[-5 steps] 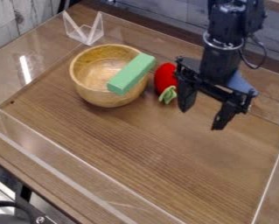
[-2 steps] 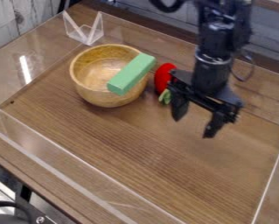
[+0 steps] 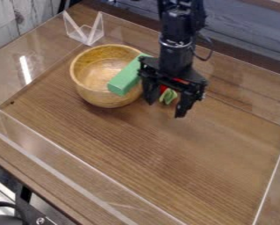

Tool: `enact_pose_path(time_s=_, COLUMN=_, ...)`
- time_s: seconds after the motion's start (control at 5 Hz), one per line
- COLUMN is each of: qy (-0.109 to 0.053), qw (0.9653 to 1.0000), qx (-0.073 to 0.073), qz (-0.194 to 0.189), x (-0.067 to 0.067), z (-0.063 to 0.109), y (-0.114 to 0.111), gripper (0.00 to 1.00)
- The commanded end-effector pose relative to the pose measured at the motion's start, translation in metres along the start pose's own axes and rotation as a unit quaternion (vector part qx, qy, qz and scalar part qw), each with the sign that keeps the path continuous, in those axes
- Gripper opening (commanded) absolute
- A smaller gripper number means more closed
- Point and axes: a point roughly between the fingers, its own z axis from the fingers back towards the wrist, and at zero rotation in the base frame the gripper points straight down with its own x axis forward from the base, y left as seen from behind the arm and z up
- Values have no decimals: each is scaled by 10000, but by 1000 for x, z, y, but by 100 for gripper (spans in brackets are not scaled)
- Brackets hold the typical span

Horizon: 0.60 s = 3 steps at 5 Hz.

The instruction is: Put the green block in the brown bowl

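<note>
The brown bowl sits at the table's back left. The green block lies tilted across the bowl's right rim, one end inside and the other sticking out to the right. My gripper points down just right of the bowl, open, with its dark fingers spread around a red strawberry-shaped toy that is mostly hidden behind them. One finger stands close to the outer end of the block; whether it touches I cannot tell.
Clear acrylic walls run round the wooden table. A clear folded stand is at the back left. Black cables trail behind the arm at the back right.
The arm has swung left and come down, from right of the strawberry toy to over it, beside the bowl. The jaws stay open. Block and bowl have not moved.
</note>
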Motion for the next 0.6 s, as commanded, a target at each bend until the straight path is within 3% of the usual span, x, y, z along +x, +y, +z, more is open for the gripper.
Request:
enact_pose_path(time_s=0.0, qy=-330, qw=9995, qx=-20, qz=-9, x=20, z=18, y=-15, gripper=100)
enact_pose_path(time_s=0.4, qy=-450, qw=9985, qx=-124, qz=-290, x=30, z=19, y=-38, gripper=100)
